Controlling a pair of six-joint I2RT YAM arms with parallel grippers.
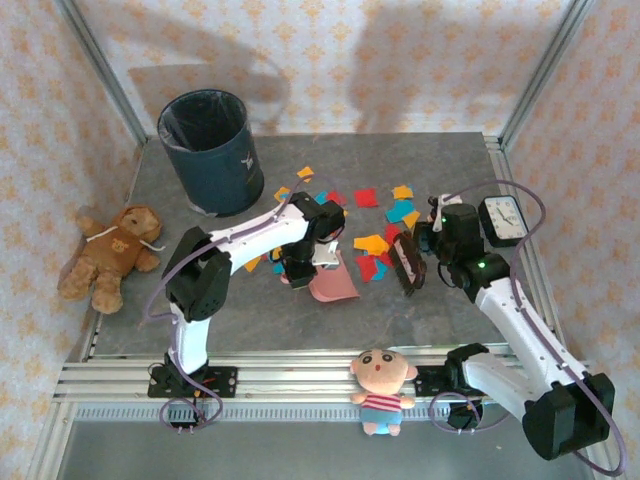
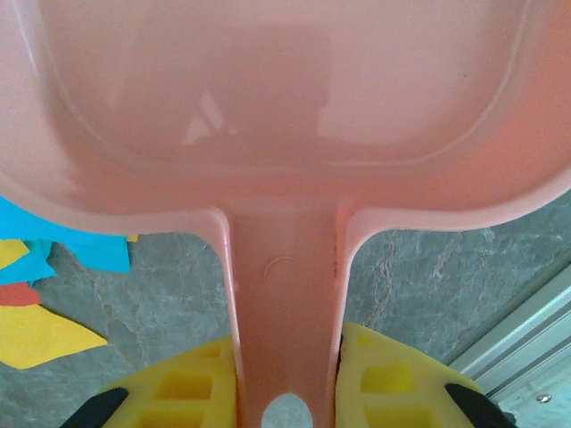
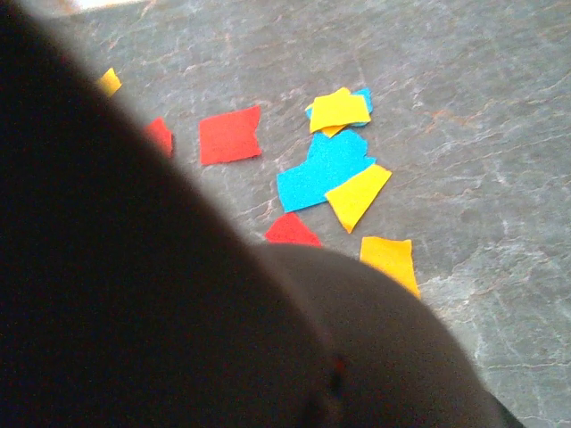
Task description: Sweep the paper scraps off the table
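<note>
The table (image 1: 260,320) carries the paper scraps (image 1: 372,243), scattered at its middle between the two arms. Some are covered by the left arm and cannot be counted. The pink dustpan (image 2: 285,116) is cut off at the top and sides in the left wrist view, where the left gripper (image 2: 285,397) pinches its handle. The right gripper (image 1: 428,246) is pressed together on a dark brush (image 1: 407,262). In the right wrist view a dark, blurred bulk hides the fingers, with scraps lying beyond it.
</note>
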